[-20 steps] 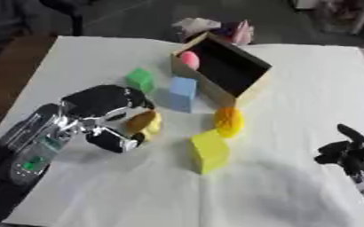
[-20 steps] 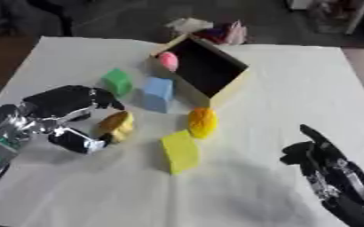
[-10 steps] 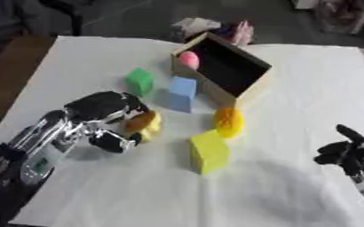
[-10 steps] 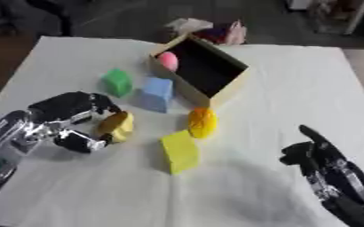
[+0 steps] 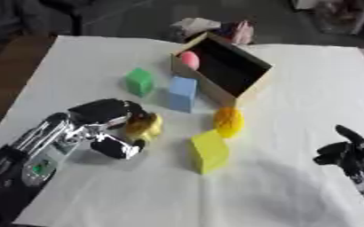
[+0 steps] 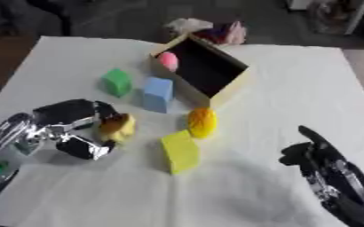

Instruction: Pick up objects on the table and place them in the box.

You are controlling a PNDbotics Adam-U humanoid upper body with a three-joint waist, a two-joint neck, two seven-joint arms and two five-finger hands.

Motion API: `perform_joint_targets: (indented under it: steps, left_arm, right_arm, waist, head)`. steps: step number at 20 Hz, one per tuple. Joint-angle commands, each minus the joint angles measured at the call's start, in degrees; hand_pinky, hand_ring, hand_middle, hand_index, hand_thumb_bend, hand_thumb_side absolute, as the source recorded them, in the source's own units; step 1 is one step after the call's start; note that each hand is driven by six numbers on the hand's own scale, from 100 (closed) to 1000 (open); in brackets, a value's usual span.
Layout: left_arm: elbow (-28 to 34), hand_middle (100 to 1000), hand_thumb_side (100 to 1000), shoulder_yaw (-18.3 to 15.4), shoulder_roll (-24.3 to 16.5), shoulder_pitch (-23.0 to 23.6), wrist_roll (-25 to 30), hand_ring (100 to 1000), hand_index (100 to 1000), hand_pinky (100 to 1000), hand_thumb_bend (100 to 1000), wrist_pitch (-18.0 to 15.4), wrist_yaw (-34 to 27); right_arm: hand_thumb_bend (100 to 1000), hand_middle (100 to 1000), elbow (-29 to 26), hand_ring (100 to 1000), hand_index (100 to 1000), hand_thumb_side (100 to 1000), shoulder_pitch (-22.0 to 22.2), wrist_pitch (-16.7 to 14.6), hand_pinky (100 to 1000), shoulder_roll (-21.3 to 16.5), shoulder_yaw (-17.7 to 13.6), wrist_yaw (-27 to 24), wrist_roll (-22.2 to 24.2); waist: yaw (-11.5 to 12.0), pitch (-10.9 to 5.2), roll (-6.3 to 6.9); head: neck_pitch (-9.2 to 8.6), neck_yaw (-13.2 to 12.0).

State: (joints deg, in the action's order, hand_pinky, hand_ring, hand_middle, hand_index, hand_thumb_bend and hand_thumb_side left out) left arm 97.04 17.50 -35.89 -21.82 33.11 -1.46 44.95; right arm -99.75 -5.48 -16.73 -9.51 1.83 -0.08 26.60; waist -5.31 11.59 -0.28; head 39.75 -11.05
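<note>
curling round a small yellow object (image 5: pixel 144 125), the left hand (image 5: pixel 100 119) lay low on the white tablecloth (image 5: pixel 294 186), its fingers bent over the top of the thing and its thumb hooked beneath, so the piece sat between them; whether it was lifted off the cloth could not be told. just to the right of that hand stood a yellow block (image 5: pixel 208 150), tilted on the cloth, and a little beyond it an orange rounded object (image 5: pixel 228 121). farther from the hand, up the table, a blue block (image 5: pixel 182 93) stood upright with a green block (image 5: pixel 139 81) beside it on its left. behind those the cardboard box (image 5: pixel 251 84) lay open on a slant, its dark inside showing, with a pink ball (image 5: pixel 189 60) at its far left corner, though inside or against the rim could not be told. the right hand (image 6: pixel 313 153) rested idle near the lower right corner, fingers straight and holding nothing, well apart from every object.
</note>
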Motion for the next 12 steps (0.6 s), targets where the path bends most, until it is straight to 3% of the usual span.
perform_joint_targets:
  steps: [1, 4, 12]
  left_arm:
    - [0.01, 764, 392, 0.04, -0.7, -0.74, 0.68, 718, 891, 785, 189, -0.18, -0.23]
    - [-0.27, 749, 310, 0.26, -0.59, -0.89, 0.19, 701, 878, 777, 219, -0.06, 0.5]
    - [-2.13, 702, 316, 0.71, 0.4, -1.78, -4.77, 664, 847, 759, 236, 0.55, 4.28]
  right_arm:
    - [100, 679, -0.62, 679, 1000, 629, -0.33, 0.02, 715, -1.06, 0.05, 0.24, 0.13]
    - [100, 680, -0.61, 679, 1000, 634, -0.29, 0.09, 715, -1.06, 0.04, 0.33, 0.12]
    - [100, 680, -0.65, 680, 1000, 643, -0.13, 0.24, 715, -1.02, 0.04, 0.47, 0.1]
  waist:
    - [-0.03, -0.82, 0.05]
    - [-0.09, -0.8, 0.07]
    - [-0.17, -0.7, 0.11]
  head:
    - [-0.07, -0.18]
    - [-0.1, -0.18]
    - [-0.12, -0.24]
